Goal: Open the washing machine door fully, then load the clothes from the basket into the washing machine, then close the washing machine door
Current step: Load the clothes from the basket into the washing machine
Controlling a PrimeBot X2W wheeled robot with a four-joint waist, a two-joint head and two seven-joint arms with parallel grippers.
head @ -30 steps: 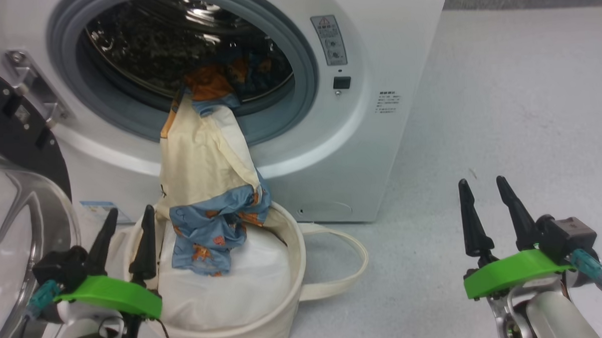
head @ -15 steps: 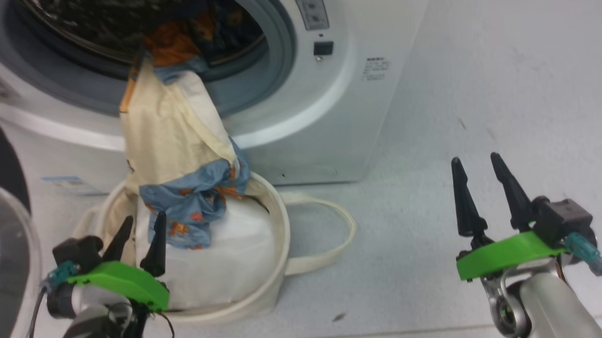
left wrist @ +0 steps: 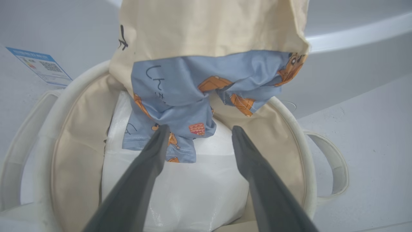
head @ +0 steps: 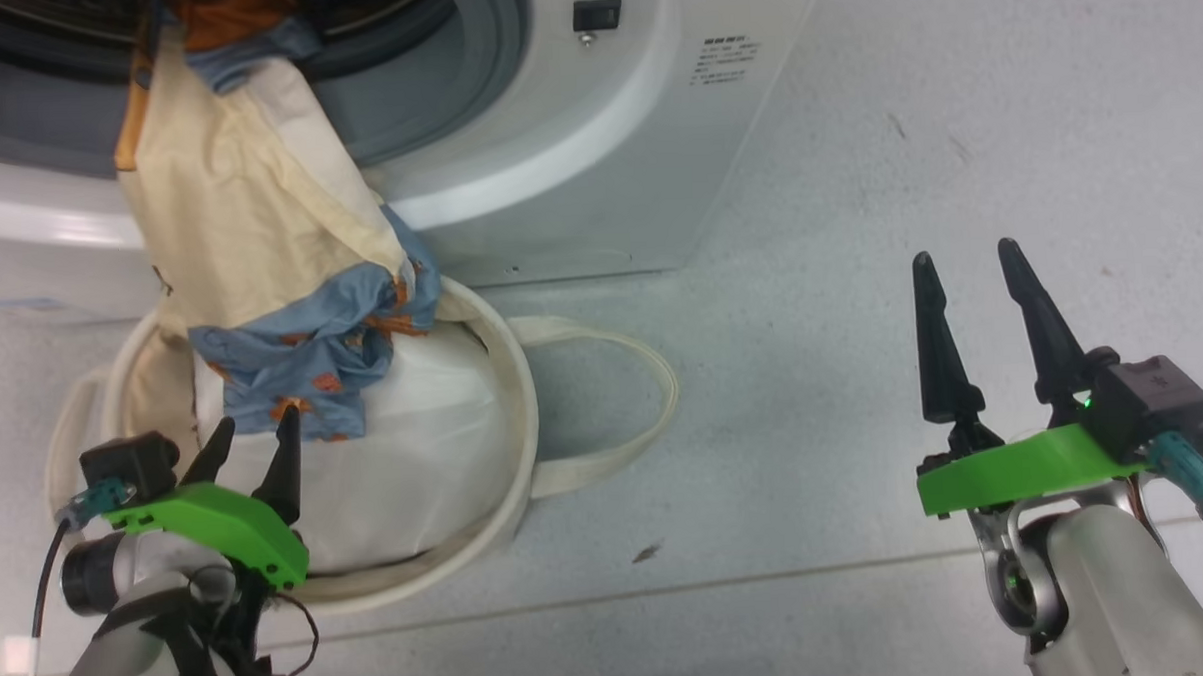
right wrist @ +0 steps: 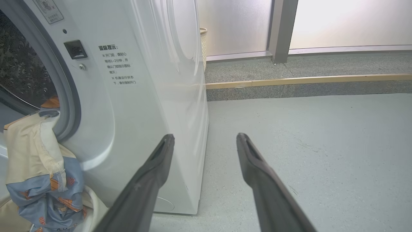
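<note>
The left claw, spread wide and empty, now sits at the blue hem of the clothes, which trail from the basket beneath it up into the washing machine beyond, since the robot has stooped, likely to lift them in

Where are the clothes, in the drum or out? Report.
Partly in. The clothes hang out of the machine down into the basket, their blue end lying on white padding.
</note>
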